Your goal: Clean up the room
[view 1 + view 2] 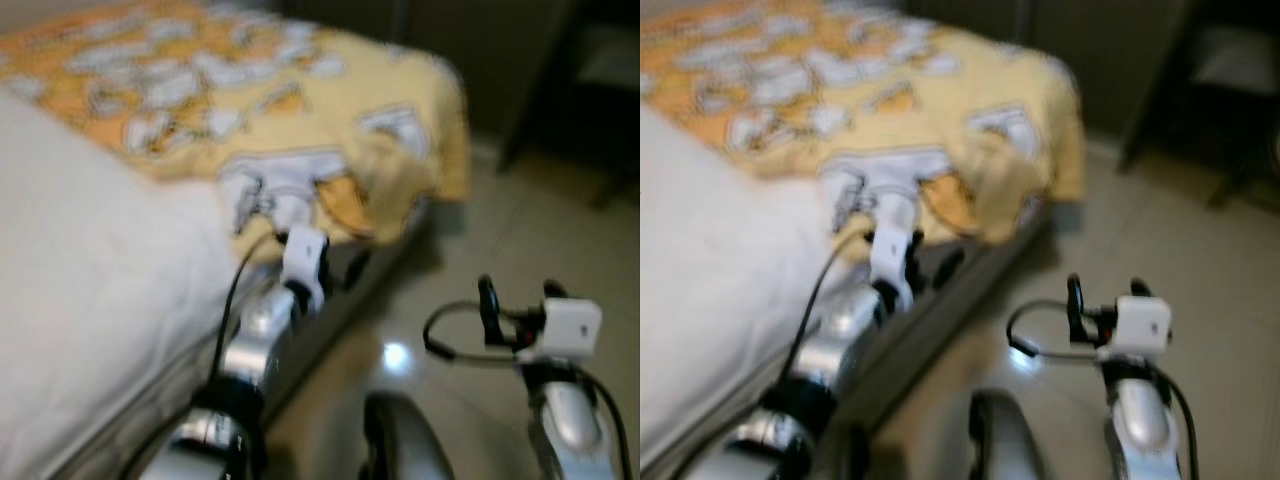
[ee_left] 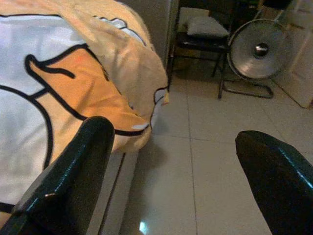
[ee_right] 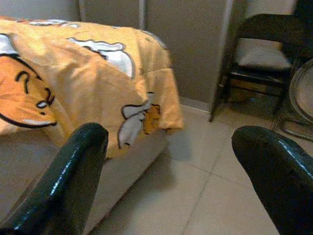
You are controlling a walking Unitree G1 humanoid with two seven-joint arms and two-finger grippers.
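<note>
Blurred head views. Yellow blanket (image 1: pixel 250 95) with white and orange cartoon prints spread over the bed (image 1: pixel 90 330), its corner bunched and drooping off the mattress edge toward the tiled floor (image 1: pixel 500 260) at about one o'clock. Left gripper (image 2: pixel 181 161) reaching up to that drooping corner, fingers (image 2: pixel 73 171) spread wide, nothing pinched. Right gripper (image 3: pixel 171 166) hanging over the floor at four o'clock, well apart from the bed, likewise spread and holding nothing. Dark chair (image 2: pixel 203 36) and standing fan (image 2: pixel 259 49) against the far wall.
</note>
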